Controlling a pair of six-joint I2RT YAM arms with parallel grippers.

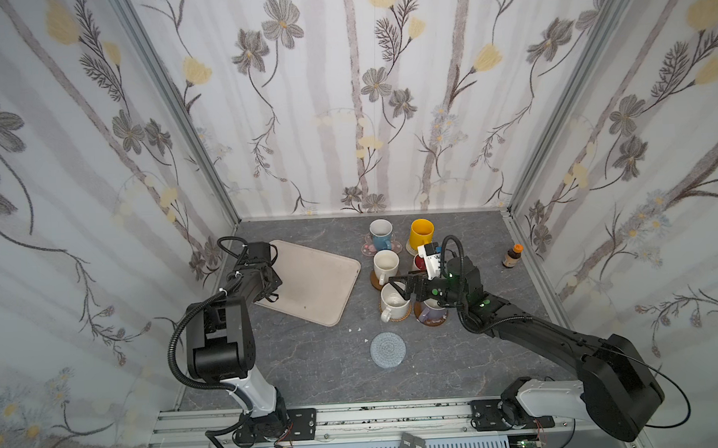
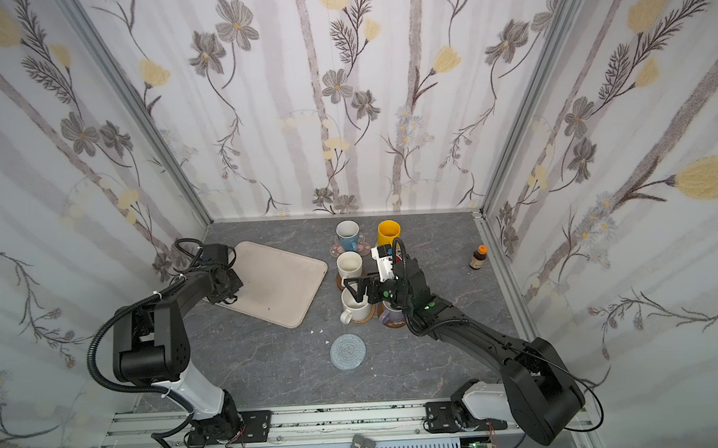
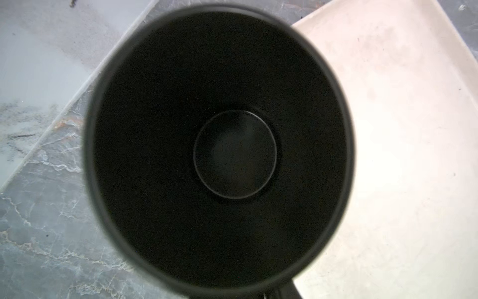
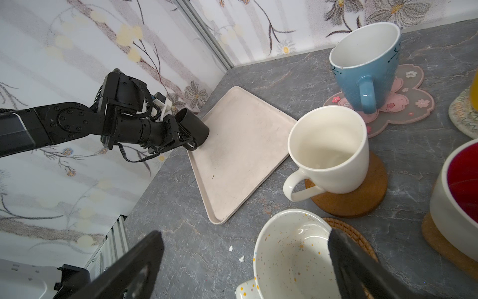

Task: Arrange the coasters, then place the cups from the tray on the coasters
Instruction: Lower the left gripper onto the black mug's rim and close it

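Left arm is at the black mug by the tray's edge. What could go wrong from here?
1. The left gripper seems to grip the black mug by its handle alone, close to the rim of the tray. The mug may swing or catch the rim when lifted.
2. The only free coaster, the grey woven coaster, lies near the speckled white mug, above which the open right gripper hangs. The arms could crowd each other.

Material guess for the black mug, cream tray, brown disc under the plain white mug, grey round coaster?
black mug: likely ceramic, matte glaze, no glare inside.
cream tray: probably plastic or melamine, satin, scuffed, stained.
brown disc: looks like wood, smooth brown face.
grey coaster: woven or crocheted fibre, concentric rings; finer detail unclear.
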